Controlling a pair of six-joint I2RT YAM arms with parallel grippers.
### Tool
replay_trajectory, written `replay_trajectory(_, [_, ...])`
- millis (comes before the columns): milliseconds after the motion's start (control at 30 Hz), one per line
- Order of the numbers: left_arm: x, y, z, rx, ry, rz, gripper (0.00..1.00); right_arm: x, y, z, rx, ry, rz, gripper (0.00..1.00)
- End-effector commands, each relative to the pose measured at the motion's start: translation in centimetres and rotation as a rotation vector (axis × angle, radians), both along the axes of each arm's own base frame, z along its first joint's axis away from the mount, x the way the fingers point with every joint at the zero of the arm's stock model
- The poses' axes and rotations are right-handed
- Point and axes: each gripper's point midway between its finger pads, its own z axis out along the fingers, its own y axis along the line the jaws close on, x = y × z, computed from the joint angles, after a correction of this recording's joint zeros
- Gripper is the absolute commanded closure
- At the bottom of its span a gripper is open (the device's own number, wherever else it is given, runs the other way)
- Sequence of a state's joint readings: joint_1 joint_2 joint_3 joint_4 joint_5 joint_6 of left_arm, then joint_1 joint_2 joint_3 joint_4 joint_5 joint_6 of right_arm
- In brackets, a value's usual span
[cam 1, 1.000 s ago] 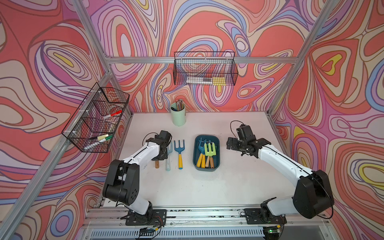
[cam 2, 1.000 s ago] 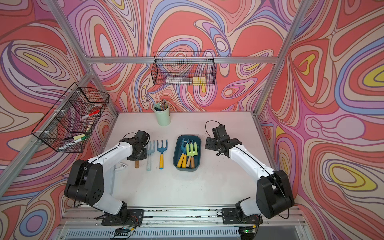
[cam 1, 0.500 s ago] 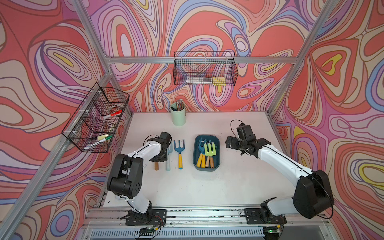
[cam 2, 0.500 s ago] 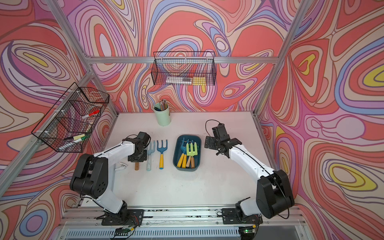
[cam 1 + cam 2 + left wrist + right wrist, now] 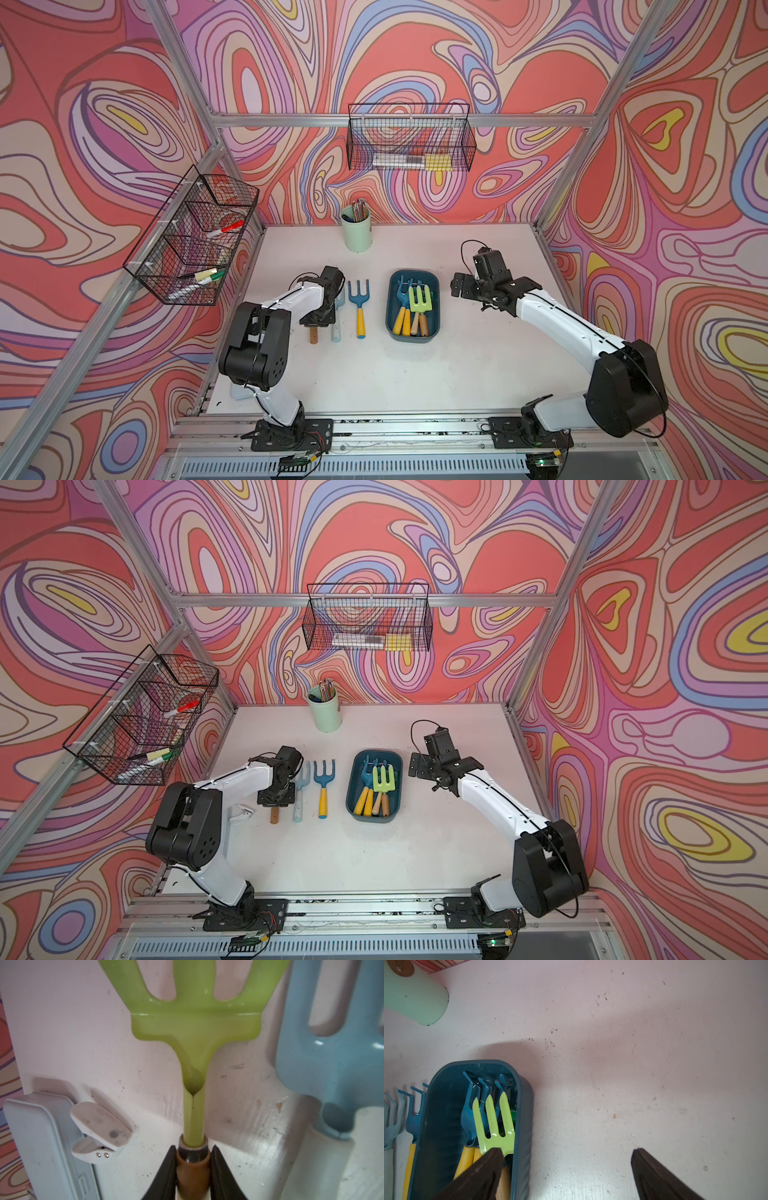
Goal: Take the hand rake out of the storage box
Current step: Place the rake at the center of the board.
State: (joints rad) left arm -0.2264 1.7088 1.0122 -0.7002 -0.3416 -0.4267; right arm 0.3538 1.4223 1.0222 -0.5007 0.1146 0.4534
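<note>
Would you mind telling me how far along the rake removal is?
Done: the green rake is outside the storage box, beside a pale blue rake. In hand: the left gripper is shut on its brown handle. Left: releasing it; the right gripper is open.

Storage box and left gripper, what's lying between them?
Two rakes, seen in both top views: a pale blue rake nearer the left gripper, a yellow-handled blue rake nearer the storage box.
</note>
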Motion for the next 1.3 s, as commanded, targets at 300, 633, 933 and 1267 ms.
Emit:
replay_trajectory(300, [-0.7, 0.6, -0.6, 0.01, 0.049, 0.021, 0.9, -0.1, -0.1, -0.2, -0.003, -0.005, 0.003, 0.02])
replay_trajectory(633, [-0.6, 0.6, -1.1, 0.014, 0.074, 0.014, 0.89, -0.1, -0.2, -0.1, -0.005, -0.007, 0.001, 0.02])
replay_trajectory(933, [-0.3, 0.6, -1.6, 0.01, 0.085, 0.017, 0.87, -0.1, -0.1, 0.0, -0.002, -0.008, 0.003, 0.02])
replay_trajectory(1267, [0.1, 0.8, -1.7, 0.003, 0.084, 0.018, 0.85, -0.1, -0.1, 0.1, -0.001, -0.007, 0.004, 0.02])
